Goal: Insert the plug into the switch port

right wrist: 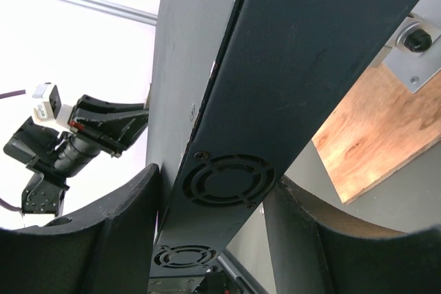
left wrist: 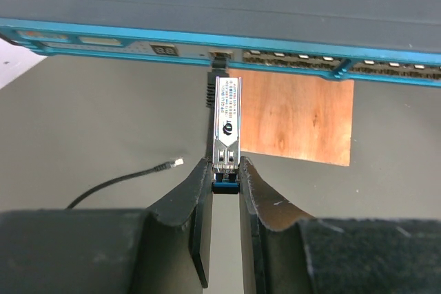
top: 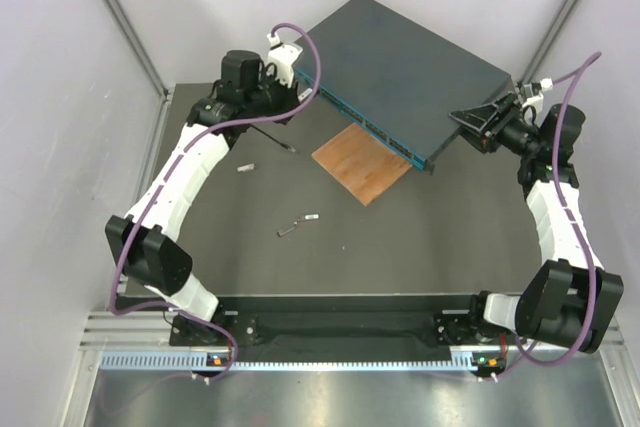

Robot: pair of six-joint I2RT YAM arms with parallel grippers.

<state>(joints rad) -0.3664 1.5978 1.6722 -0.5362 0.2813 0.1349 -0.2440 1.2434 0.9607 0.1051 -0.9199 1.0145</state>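
Observation:
The dark blue-grey switch [top: 400,67] lies at the back, its teal port face [left wrist: 289,49] turned toward the left arm. My left gripper [left wrist: 226,170] is shut on the blue end of the plug, a silver module [left wrist: 227,118], which points at a switch port [left wrist: 220,54] and stops just short of it. Another plug [left wrist: 178,162], a pale tip on a thin black cable, lies loose on the table to the left of that gripper. My right gripper [right wrist: 217,177] clamps the switch's vented side [right wrist: 227,180] at its right corner [top: 470,125].
A brown wooden board [top: 362,162] lies on the table below the switch's front face. Small loose grey pieces [top: 245,168] [top: 300,224] lie on the dark mat in the middle. Grey walls close in the back and both sides.

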